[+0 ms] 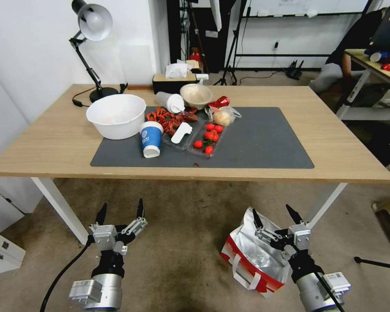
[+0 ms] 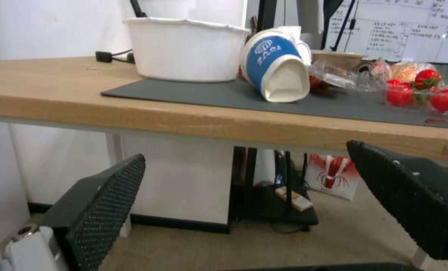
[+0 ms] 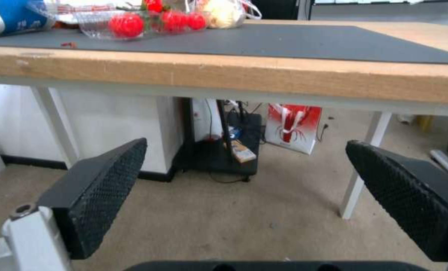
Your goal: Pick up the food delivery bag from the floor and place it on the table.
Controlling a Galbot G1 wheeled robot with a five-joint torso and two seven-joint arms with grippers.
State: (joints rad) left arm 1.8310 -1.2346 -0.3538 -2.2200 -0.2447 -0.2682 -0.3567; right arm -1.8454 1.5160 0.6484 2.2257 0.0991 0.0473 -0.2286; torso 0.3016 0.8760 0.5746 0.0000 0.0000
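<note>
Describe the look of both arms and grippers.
The left gripper and right gripper match: two tapered black fingers with dimpled pads, on silver-grey linkages and a black wrist. Behind sit silver cylindrical forearms; the right one bears a white label. A black cable trails from each.

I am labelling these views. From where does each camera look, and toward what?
Head: from above, down at the table, floor, food delivery bag; both open pincers, left, right.
Left wrist: level with the table edge; its fingers.
Right wrist: the same; its fingers.
Shared: blue paper cup, tomatoes.
</note>
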